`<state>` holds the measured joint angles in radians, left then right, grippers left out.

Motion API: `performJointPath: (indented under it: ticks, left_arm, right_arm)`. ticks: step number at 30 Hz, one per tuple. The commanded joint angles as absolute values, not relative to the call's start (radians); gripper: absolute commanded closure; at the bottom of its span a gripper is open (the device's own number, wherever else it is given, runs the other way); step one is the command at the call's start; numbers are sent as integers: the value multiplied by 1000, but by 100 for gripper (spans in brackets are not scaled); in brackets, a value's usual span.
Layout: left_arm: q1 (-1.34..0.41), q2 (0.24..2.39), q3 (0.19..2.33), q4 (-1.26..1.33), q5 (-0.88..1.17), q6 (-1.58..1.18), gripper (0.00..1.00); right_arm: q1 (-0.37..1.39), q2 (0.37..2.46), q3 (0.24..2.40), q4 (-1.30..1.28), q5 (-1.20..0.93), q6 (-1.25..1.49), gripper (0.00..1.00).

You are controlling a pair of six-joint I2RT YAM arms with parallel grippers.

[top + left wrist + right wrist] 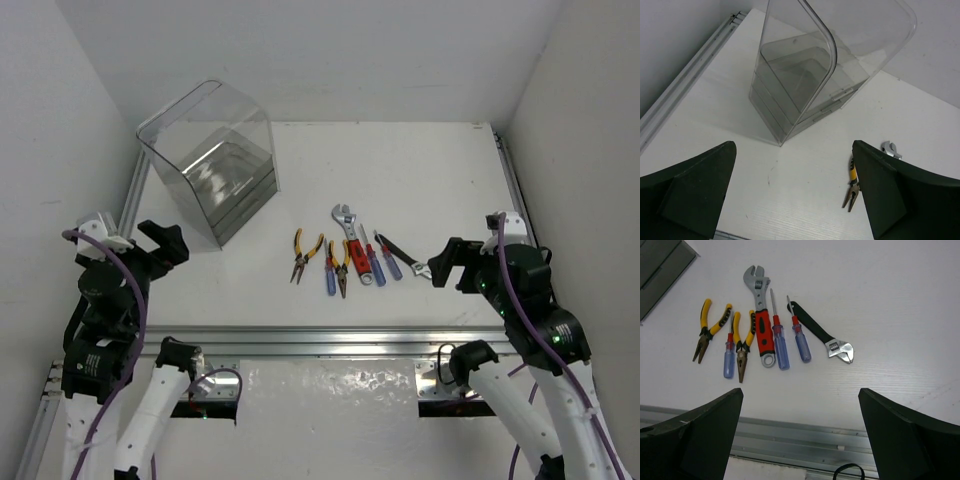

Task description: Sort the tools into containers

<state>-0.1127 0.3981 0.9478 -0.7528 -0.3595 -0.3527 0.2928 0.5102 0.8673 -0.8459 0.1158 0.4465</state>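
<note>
White table, bare white walls; nothing sorted yet, and we see both grippers spread and empty.
The clear box holds only stacked trays. The left gripper hovers just on the near side of it, the right gripper well to its right. Between them, well apart from the box, lies the tool row, tightly packed: red-handled wrench, black-handled wrench, yellow pliers, blue screwdrivers. Our worry is that fingers closing on one tool will drag its neighbour, or that a clumsy drop will shove the light box.
</note>
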Motion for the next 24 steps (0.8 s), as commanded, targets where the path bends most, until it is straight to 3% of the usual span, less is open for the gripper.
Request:
performJointPath:
  ticks: [1, 6, 12, 15, 16, 18, 20, 24]
  left_arm:
    - [-117, 417, 942, -713, -333, -333, 0]
    - [-115, 540, 954, -686, -241, -298, 4]
    - [-138, 742, 1110, -710, -196, -302, 5]
    - [-251, 850, 1205, -758, -293, -319, 5]
    - [-303, 906, 1248, -773, -411, -331, 5]
    - [-588, 1015, 1322, -849, -653, -386, 5]
    - [-720, 1112, 1374, -944, -796, -452, 5]
    - [-810, 1334, 1494, -1016, -925, -476, 5]
  right_arm:
    - [299, 486, 873, -788, 141, 454, 1]
    - [299, 498, 847, -761, 77, 456, 1]
    - [299, 535, 822, -715, 26, 460, 1]
    - [299, 563, 824, -693, 15, 462, 1]
    - [299, 571, 825, -687, 11, 462, 1]
    - [299, 595, 828, -674, 14, 460, 1]
    - [299, 609, 822, -661, 20, 460, 1]
    - [299, 650, 807, -627, 6, 471, 1]
